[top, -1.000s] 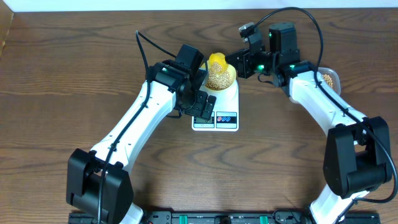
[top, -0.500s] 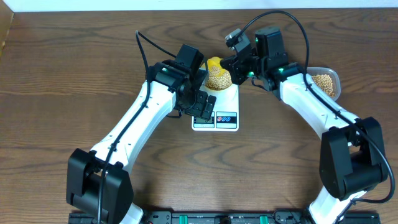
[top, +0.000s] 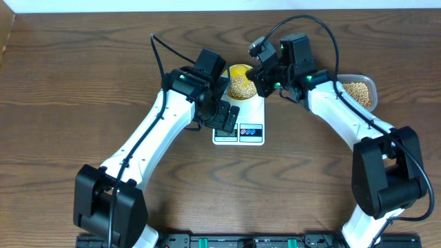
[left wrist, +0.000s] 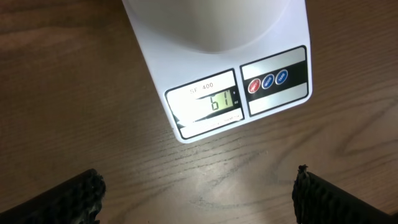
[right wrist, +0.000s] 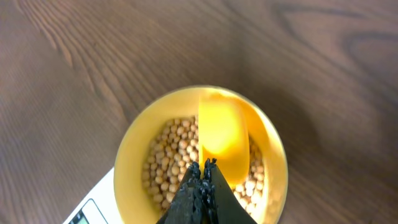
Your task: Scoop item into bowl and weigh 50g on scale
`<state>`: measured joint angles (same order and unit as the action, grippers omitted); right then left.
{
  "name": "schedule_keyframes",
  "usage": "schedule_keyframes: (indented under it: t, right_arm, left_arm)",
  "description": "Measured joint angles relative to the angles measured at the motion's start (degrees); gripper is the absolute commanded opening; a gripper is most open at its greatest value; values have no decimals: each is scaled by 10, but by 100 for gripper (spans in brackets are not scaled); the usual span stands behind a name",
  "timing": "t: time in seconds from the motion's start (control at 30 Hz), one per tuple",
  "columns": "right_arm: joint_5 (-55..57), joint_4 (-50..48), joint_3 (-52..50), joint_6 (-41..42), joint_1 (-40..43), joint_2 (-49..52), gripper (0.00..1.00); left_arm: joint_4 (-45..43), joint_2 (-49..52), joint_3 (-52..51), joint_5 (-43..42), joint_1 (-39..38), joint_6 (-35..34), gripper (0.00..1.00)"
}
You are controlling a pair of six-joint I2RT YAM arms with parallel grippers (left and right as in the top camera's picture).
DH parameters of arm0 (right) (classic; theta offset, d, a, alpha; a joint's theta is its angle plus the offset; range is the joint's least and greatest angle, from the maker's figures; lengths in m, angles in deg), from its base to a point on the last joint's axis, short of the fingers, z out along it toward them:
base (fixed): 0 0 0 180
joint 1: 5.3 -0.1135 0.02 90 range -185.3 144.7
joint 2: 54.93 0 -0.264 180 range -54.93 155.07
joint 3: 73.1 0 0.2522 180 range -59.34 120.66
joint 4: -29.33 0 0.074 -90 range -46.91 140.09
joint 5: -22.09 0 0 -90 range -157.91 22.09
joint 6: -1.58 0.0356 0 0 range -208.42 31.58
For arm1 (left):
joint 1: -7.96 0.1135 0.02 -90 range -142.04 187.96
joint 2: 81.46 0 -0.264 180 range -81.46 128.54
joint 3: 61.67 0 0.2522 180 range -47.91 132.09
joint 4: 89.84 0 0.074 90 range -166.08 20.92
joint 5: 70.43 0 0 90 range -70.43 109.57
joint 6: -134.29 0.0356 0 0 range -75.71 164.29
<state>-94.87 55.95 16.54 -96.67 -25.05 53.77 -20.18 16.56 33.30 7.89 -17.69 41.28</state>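
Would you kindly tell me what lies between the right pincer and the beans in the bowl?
The yellow scoop, gripped in the right pincer, sits over the beans; the right wrist view shows it.

The table (top: 62, 151) is evenly lit from above; soft shadows are cast beside the arms (top: 148, 138). Pale glare is seen on the wood below the washed-out scale (left wrist: 186, 74). Beyond the sharp beans (right wrist: 163, 163), wood is blurred.

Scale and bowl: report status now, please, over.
Left gripper open, hovering before scale. Right gripper shut on yellow scoop, inside bowl of beans. Display seems to read 61, over target. Nothing blocking.
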Motion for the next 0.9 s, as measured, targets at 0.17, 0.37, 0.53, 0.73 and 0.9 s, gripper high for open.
schedule_keyframes:
  t: [0.17, 0.37, 0.53, 0.73, 0.9]
  right_arm:
    - [0, 25, 0, 3, -2, 0, 1]
    - [-21, 31, 0, 7, -12, 0, 1]
    - [-33, 33, 0, 7, -17, 1, 1]
    - [-43, 44, 0, 7, -17, 1, 1]
    - [-63, 57, 0, 9, -17, 1, 1]
  left_arm:
    - [0, 0, 0, 0, 0, 0, 98]
    - [0, 0, 0, 0, 0, 0, 98]
    - [0, 0, 0, 0, 0, 0, 98]
    - [0, 0, 0, 0, 0, 0, 98]
    - [0, 0, 0, 0, 0, 0, 98]
